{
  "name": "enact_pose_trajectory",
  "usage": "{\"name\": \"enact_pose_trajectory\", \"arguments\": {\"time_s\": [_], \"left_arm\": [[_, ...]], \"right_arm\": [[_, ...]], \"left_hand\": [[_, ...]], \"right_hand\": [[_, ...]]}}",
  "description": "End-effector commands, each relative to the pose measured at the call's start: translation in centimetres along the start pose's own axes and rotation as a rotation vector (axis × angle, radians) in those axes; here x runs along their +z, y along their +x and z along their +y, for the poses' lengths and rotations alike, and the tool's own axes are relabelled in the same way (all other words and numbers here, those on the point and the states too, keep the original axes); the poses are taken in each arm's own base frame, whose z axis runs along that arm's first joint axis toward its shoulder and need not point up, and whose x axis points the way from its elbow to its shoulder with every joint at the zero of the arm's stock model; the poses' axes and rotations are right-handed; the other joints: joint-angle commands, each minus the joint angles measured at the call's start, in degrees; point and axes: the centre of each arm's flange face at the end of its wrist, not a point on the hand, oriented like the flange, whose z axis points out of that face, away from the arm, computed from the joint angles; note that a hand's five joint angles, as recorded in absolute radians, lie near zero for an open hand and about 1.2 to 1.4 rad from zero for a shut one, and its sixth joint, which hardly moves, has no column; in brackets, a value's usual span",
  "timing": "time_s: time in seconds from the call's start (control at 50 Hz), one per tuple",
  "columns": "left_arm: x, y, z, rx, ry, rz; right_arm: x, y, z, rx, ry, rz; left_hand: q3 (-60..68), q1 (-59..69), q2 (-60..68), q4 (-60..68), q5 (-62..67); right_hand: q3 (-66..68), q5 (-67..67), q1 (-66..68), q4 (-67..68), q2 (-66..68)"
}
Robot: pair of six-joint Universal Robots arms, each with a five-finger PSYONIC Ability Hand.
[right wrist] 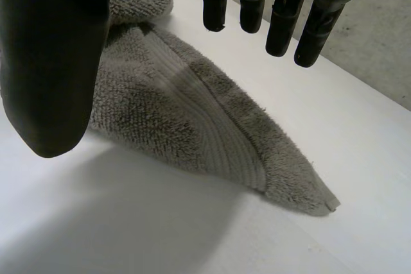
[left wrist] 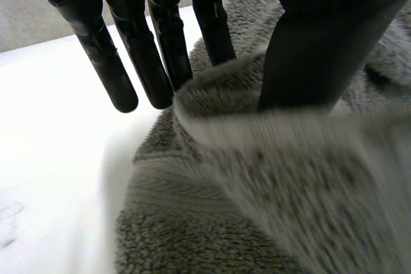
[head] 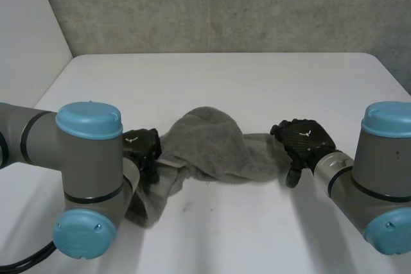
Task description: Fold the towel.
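A grey towel lies bunched in the middle of the white table. My left hand is at its left part, where a flap trails toward the table's front. In the left wrist view a raised fold of the towel stands pinched between the straight fingers and the thumb. At the towel's right end my right hand hovers open. In the right wrist view its thumb and fingers are spread apart above the towel, near a flat corner, touching nothing.
A grey wall runs behind the table's far edge. The table's left edge slants away behind my left arm. My right arm stands at the front right.
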Motion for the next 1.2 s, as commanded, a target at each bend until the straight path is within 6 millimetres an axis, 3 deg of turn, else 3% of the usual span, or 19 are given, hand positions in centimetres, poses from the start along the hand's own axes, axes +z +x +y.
{"name": "enact_pose_trajectory", "arguments": {"time_s": [0.02, 0.24, 0.3, 0.34, 0.36, 0.38, 0.46, 0.56, 0.74, 0.78, 0.84, 0.92, 0.96, 1.02, 1.06, 1.08, 1.14, 1.16, 1.2], "left_arm": [[0.2, -0.3, -0.1, -0.004, 0.023, -0.022], [-0.5, -0.5, -0.2, -0.002, 0.029, -0.022], [-0.7, -0.5, -0.5, -0.005, 0.038, -0.021], [-1.0, -0.5, -0.6, -0.005, 0.042, -0.017], [-1.0, -0.5, -0.6, -0.005, 0.042, -0.017], [-1.1, -0.5, -0.7, -0.006, 0.046, -0.017], [-1.3, -0.6, -1.1, -0.011, 0.060, -0.017], [-3.4, -0.8, -4.0, -0.007, 0.152, 0.000], [-7.9, -1.6, -9.1, 0.079, 0.336, 0.018], [-10.0, -2.2, -11.0, 0.074, 0.417, 0.020], [-11.3, -3.0, -12.4, 0.065, 0.470, 0.026], [-11.4, -3.8, -13.0, 0.063, 0.483, 0.032], [-11.1, -4.1, -13.1, 0.063, 0.480, 0.038], [-10.3, -4.5, -12.9, 0.064, 0.464, 0.047], [-8.3, -4.2, -11.5, 0.074, 0.399, 0.067], [-8.3, -4.2, -11.5, 0.075, 0.399, 0.067], [-3.7, -3.4, -8.7, 0.096, 0.282, 0.077], [-3.7, -3.4, -8.7, 0.096, 0.282, 0.077], [-1.1, -3.0, -7.2, 0.103, 0.221, 0.079]], "right_arm": [[0.1, -1.6, 0.8, -0.015, -0.006, -0.045], [1.8, -3.3, 1.6, -0.017, -0.020, -0.083], [2.7, -3.2, 1.5, -0.007, -0.003, -0.078], [3.4, -3.0, 1.0, 0.019, 0.039, -0.053], [3.4, -3.0, 1.0, 0.019, 0.040, -0.053], [3.6, -2.8, 0.6, 0.031, 0.065, -0.042], [3.4, -1.9, -0.9, 0.049, 0.123, -0.009], [-1.3, 0.4, -8.4, 0.044, 0.334, 0.050], [-7.7, 4.1, -13.8, 0.031, 0.321, 0.094], [-9.7, 6.2, -15.5, 0.028, 0.287, 0.100], [-11.0, 7.9, -16.7, 0.029, 0.242, 0.069], [-12.5, 8.1, -17.9, 0.034, 0.208, -0.020], [-12.4, 8.1, -18.1, 0.048, 0.184, -0.073], [-9.6, 8.4, -17.2, 0.092, 0.102, -0.156], [-6.3, 9.1, -15.9, 0.118, 0.042, -0.172], [-6.2, 9.1, -15.9, 0.118, 0.042, -0.172], [-1.2, 9.9, -12.8, 0.143, -0.069, -0.135], [-1.2, 9.9, -12.8, 0.143, -0.069, -0.134], [1.8, 9.2, -11.3, 0.134, -0.107, -0.119]], "left_hand": [[13.4, 13.8, 13.4, 13.3, 13.5], [18.9, 19.4, 18.9, 18.9, 19.0], [26.3, 26.8, 26.3, 26.3, 26.4], [33.7, 34.1, 33.7, 33.6, 33.8], [33.7, 34.2, 33.7, 33.7, 33.8], [33.7, 34.2, 33.7, 33.7, 33.8], [33.7, 34.2, 33.7, 33.7, 33.8], [33.7, 34.2, 33.7, 33.7, 33.8], [33.7, 34.2, 33.7, 33.7, 33.8], [33.7, 34.2, 33.7, 33.7, 33.8], [33.7, 34.2, 33.7, 33.7, 33.8], [33.7, 34.2, 33.7, 33.7, 33.8], [33.7, 34.2, 33.7, 33.7, 33.8], [33.7, 34.2, 33.7, 33.7, 33.8], [33.7, 34.2, 33.7, 33.7, 33.8], [33.7, 34.2, 33.7, 33.7, 33.8], [33.7, 34.2, 33.7, 33.7, 33.8], [33.7, 34.2, 33.7, 33.7, 33.8], [33.7, 34.2, 33.7, 33.7, 33.8]], "right_hand": [[-3.7, -3.0, -2.7, -4.3, -4.3], [-1.0, -0.2, 0.1, -1.5, -1.5], [13.3, 14.1, 14.4, 12.8, 12.8], [49.3, 50.1, 50.3, 48.7, 48.8], [49.5, 50.3, 50.5, 48.9, 49.0], [66.1, 66.9, 67.1, 65.5, 65.6], [66.3, 67.0, 67.3, 65.7, 65.7], [66.3, 67.0, 67.3, 65.7, 65.7], [66.3, 67.0, 67.3, 65.7, 65.7], [66.3, 67.0, 67.3, 65.7, 65.7], [66.3, 67.0, 67.3, 65.7, 65.7], [66.3, 67.0, 67.3, 65.7, 65.7], [66.3, 67.0, 67.3, 65.7, 65.7], [66.3, 67.0, 67.3, 65.7, 65.7], [66.3, 67.0, 67.3, 65.7, 65.7], [66.3, 67.0, 67.3, 65.7, 65.7], [66.3, 67.0, 67.3, 65.7, 65.7], [66.3, 67.0, 67.3, 65.7, 65.7], [66.3, 67.0, 67.3, 65.7, 65.7]]}}
